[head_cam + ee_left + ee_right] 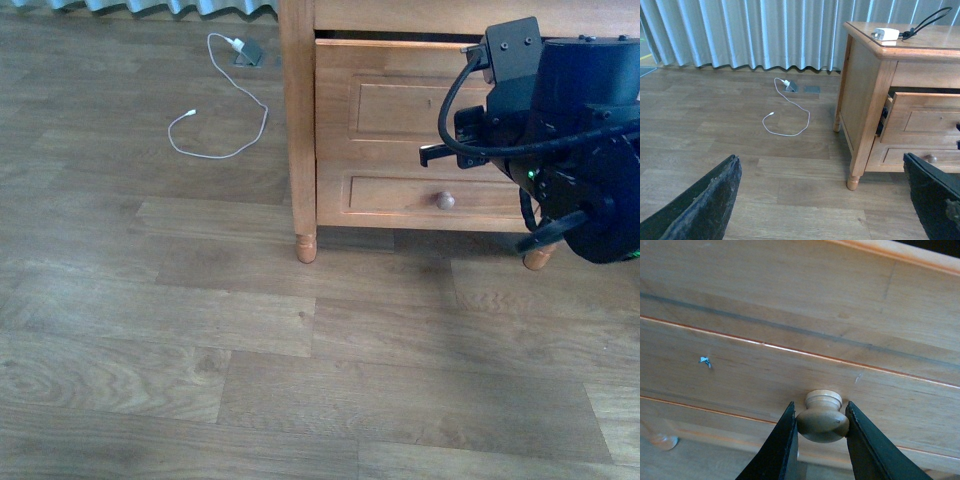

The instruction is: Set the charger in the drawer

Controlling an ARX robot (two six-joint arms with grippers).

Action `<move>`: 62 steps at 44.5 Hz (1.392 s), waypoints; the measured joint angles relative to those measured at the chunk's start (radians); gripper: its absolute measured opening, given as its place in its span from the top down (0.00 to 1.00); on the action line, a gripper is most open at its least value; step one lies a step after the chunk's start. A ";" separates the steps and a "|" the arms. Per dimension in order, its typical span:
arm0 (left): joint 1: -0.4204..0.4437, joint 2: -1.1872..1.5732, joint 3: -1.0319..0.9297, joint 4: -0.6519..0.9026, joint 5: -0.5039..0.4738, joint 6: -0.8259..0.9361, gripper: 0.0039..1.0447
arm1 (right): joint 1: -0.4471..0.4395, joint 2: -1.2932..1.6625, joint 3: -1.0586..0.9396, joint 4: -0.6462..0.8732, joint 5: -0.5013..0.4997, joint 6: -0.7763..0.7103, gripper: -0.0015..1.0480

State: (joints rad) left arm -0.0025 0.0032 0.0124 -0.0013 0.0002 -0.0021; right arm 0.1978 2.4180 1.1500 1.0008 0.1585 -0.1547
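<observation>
Atop the honey-coloured wooden nightstand [862, 100] sits the small white charger block [885, 34] with black looped cable; right claw [821, 412] pinches the round pale knob [822, 424] of the ajar upper drawer [927, 120], left claw [821, 165] spread wide.

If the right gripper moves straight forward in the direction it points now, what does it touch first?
The right gripper has its jaws on both sides of the knob, so the drawer front behind it is likely first; the remaining gap is hard to judge.

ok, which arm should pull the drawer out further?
Right. The right tool clamps the drawer knob; the left tool hangs open, back from the nightstand, holding nothing.
</observation>
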 joint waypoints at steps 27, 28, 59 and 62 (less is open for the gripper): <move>0.000 0.000 0.000 0.000 0.000 0.000 0.06 | -0.027 -0.295 -0.757 0.343 -0.225 -0.023 0.79; 0.000 0.000 0.000 0.000 0.000 0.000 0.06 | -0.028 -0.299 -0.765 0.347 -0.232 -0.029 0.77; 0.000 0.000 0.000 0.000 0.000 0.000 0.06 | -0.327 -1.232 -0.856 -0.229 -0.433 0.048 0.08; 0.000 0.000 0.000 0.000 0.000 0.000 0.06 | -0.381 -1.321 -0.856 -0.287 -0.486 0.054 0.08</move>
State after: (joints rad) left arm -0.0025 0.0032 0.0124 -0.0013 -0.0002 -0.0021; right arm -0.1829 1.0966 0.2943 0.7139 -0.3271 -0.1009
